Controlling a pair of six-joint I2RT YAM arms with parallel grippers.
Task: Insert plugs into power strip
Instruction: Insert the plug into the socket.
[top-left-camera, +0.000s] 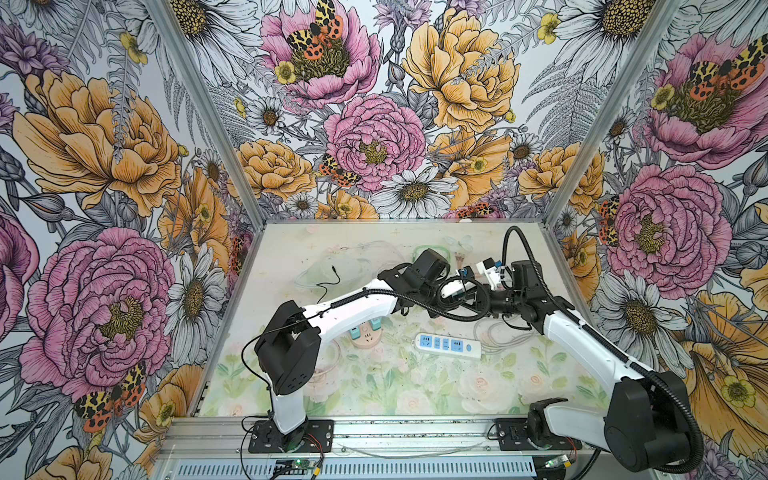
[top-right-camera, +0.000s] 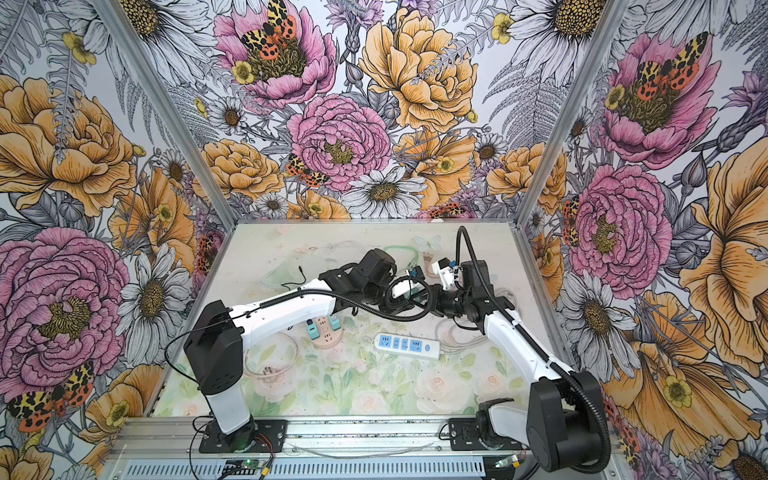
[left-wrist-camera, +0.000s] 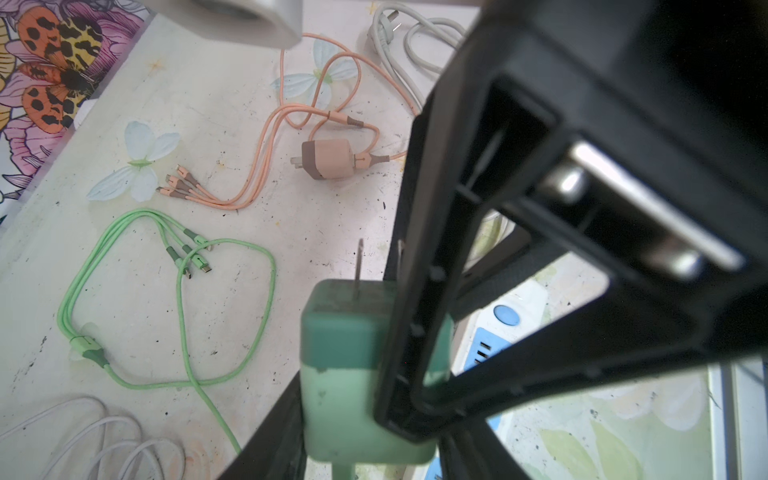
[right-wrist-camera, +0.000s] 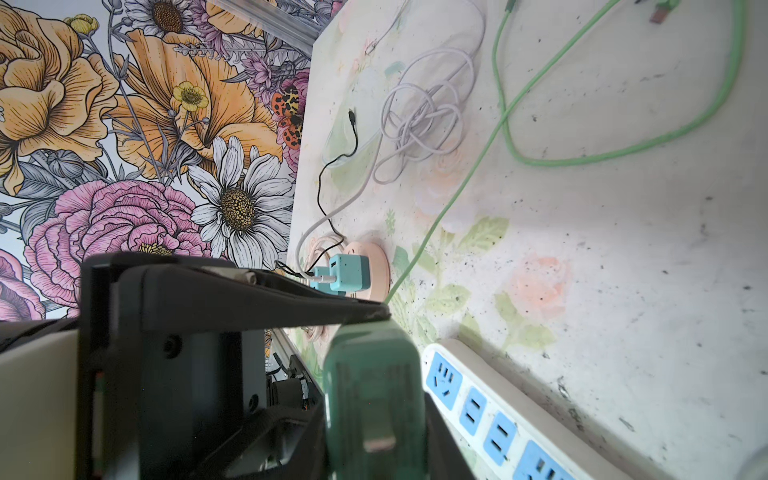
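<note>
The left gripper (left-wrist-camera: 374, 399) and the right gripper (right-wrist-camera: 374, 419) meet nose to nose in mid-air over the table (top-left-camera: 282, 241), with the green plug (left-wrist-camera: 345, 345) between them. The right one's jaws sit against two sides of the plug's body in a narrow grip. The left one's jaws bracket it too, but the right gripper's finger (left-wrist-camera: 411, 270) hides one side, so it cannot be told whether they press on it. The plug's prongs (left-wrist-camera: 360, 266) stick out past the left gripper's tips, away from its wrist.

In both top views the white power strip (top-left-camera: 449, 345) lies on the table at about 6 o'clock from that meeting point. Its long axis runs roughly 9 to 3, and its sockets face up, all empty. The prongs appear to point away from it, so the coming move likely hinges on turning them downward. Neither gripper is clearly nearer the strip. At 8 o'clock a round pink strip (top-left-camera: 368, 338) carries two teal plugs (top-left-camera: 355, 332). The pink-brown plug (left-wrist-camera: 330, 160) lies loose on the table.
</note>
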